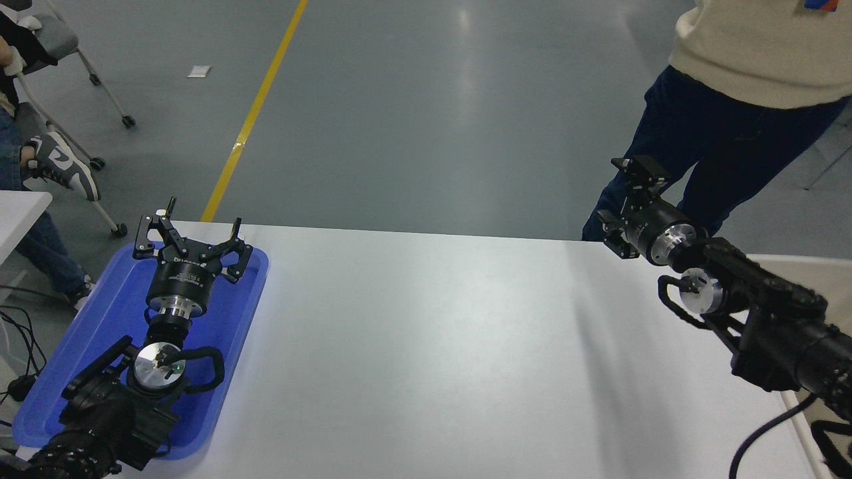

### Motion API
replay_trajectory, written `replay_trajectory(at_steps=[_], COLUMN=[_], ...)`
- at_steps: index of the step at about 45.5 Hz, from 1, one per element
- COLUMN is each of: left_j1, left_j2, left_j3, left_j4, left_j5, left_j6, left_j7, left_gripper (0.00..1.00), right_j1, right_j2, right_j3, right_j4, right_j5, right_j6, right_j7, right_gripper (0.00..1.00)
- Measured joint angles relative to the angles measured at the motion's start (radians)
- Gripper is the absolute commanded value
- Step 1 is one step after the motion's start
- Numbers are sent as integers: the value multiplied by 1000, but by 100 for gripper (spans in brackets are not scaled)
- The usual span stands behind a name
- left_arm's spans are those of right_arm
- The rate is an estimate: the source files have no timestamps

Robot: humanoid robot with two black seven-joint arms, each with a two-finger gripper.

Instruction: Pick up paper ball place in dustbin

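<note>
The paper ball is not in view anywhere on the table. Only part of the beige dustbin (835,266) shows at the right edge, behind my right arm. My right gripper (638,178) is raised above the table's far right corner, pointing away from me toward a standing person's legs. It is seen from the side and nothing shows in it. My left gripper (192,231) is open and empty, parked over the blue tray (249,293) at the lower left.
A person in a cream sweater and dark trousers (719,133) stands just beyond the table's far right edge, close to my right gripper. A wheeled chair (100,86) and another person's shoe (63,163) are at the far left.
</note>
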Motion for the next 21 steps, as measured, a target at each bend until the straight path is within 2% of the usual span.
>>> replay_trajectory(at_steps=[21], left_j1=[0], left_j2=[0], left_j3=[0], left_j4=[0], left_j5=[0], left_j6=[0], left_j7=[0], left_gripper=[100], right_j1=[-151], right_j2=[120], right_j3=[102], right_j4=[20], right_j5=[162], right_j6=[208], right_j7=[99], right_gripper=[100])
